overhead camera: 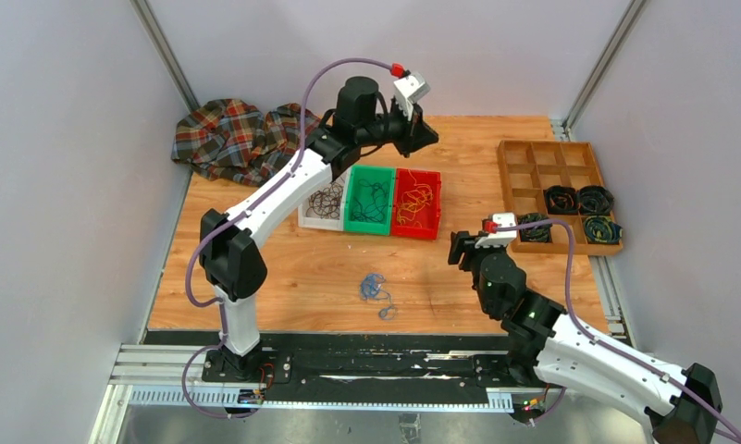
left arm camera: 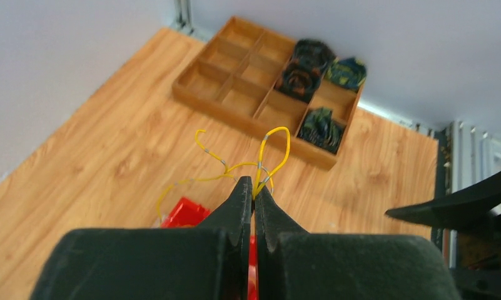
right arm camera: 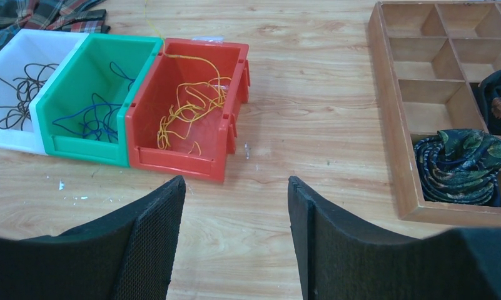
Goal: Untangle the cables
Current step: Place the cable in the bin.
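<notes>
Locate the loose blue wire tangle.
In the top view, the blue wire tangle lies on the table near its front-centre edge, in front of the green bin, left of the right gripper.

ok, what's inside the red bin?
Loose yellow-orange wires piled on the floor of the red bin, one strand rising past its back rim. From the right wrist view the near wall hides the front strip of the floor.

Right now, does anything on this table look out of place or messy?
A small blue cable tangle lies loose on the table, though other blue wires sit in the green bin. A plaid cloth also lies crumpled at the table's far left corner.
</notes>
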Action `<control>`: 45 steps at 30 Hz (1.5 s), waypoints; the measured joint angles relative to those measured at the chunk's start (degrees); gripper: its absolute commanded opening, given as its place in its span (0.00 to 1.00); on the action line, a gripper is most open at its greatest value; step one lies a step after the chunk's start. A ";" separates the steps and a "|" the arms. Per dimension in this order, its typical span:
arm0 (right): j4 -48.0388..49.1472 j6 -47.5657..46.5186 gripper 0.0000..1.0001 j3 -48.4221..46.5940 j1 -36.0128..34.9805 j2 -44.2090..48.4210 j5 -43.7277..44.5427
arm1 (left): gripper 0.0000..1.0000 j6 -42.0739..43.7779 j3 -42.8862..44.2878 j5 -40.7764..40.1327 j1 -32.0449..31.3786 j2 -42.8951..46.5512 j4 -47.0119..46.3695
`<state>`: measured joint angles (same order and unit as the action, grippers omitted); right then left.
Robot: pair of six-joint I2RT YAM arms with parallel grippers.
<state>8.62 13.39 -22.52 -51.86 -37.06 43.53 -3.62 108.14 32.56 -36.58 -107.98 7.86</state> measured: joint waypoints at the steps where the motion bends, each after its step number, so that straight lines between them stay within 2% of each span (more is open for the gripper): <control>1: 0.00 0.00 0.61 0.04 0.17 0.28 0.00 | 0.01 0.68 -1.09 -0.44 0.00 0.00 0.48; 9: -0.57 0.07 0.61 0.31 1.31 2.54 0.04 | 0.01 4.98 -4.79 -5.55 -0.09 -0.57 6.23; 14: -1.09 0.66 0.61 0.31 1.73 2.27 0.02 | 0.00 6.19 -4.76 -7.13 -0.96 -3.98 9.90; 27: -3.17 2.69 0.61 0.31 3.52 2.45 0.00 | 0.00 -2.25 -5.53 -0.35 -7.30 -7.06 8.31; 37: -4.52 3.82 0.59 0.33 4.17 3.43 -0.02 | 0.01 -1.22 -10.47 -11.28 -4.33 -7.72 4.94; 42: -4.72 4.66 0.58 0.33 4.44 1.90 -0.04 | 0.01 3.02 -3.32 -19.54 -3.82 -12.81 9.77; 45: -4.94 4.90 0.58 0.33 4.46 1.22 -0.11 | 0.01 5.16 -2.93 -22.58 -3.89 -14.27 11.32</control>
<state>3.68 18.28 -22.20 -47.40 -35.83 43.42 1.54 105.21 9.98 -40.47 -122.26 19.18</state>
